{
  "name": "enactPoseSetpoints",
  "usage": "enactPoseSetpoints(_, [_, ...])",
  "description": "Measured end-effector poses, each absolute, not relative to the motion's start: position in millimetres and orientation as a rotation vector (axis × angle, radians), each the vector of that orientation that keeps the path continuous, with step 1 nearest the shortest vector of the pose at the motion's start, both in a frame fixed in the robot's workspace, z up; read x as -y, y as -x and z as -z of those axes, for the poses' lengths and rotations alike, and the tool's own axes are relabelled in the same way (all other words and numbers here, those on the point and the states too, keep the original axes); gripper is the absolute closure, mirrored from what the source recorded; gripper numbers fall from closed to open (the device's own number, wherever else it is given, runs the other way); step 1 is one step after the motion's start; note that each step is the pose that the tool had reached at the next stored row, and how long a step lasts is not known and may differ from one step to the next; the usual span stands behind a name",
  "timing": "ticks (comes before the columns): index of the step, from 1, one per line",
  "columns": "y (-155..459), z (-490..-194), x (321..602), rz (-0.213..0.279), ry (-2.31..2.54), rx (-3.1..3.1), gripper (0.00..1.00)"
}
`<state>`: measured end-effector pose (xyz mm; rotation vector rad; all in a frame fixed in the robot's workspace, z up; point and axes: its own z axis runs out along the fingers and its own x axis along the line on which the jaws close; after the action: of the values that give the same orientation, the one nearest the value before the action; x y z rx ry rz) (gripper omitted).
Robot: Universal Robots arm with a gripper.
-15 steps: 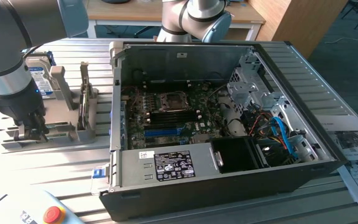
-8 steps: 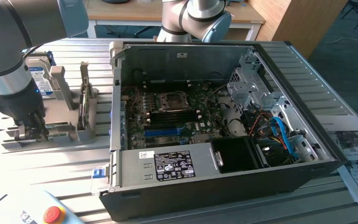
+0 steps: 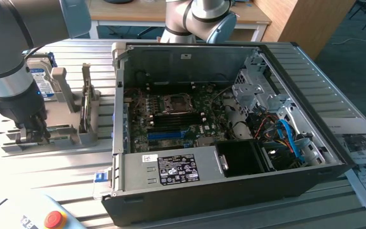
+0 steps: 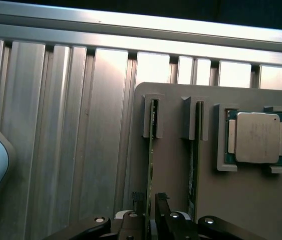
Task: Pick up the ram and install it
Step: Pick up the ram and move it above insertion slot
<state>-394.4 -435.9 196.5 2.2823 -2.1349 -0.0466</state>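
Open computer case (image 3: pixel 234 193) on the ribbed worktop (image 3: pixel 43 167).
Processor (image 4: pixel 255 137) sits in a grey tray (image 4: pixel 251 200); papers (image 3: pixel 361 143) lie beside the case.

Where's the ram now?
The ram stands on edge in a slot of the grey holder, on the exterior view's left of the PC case, next to a second stick and the processor, with the gripper around its middle.

The tabletop (image 4: pixel 105 125) is ribbed bare aluminium with a dull brushed sheen. The holder (image 4: pixel 241 200) is matt grey plastic. The processor (image 4: pixel 255 136) has a satin silver metal lid. The ram (image 4: pixel 151 165) is green circuit board. The hand (image 4: pixel 151 220) is black and slightly glossy, with bright screw heads.
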Motion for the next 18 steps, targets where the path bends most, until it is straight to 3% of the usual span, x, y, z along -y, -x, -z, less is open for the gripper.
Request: enactPoseSetpoints(18, [394.0,-199.9,435.9,0.047,-2.282,2.135,0.77])
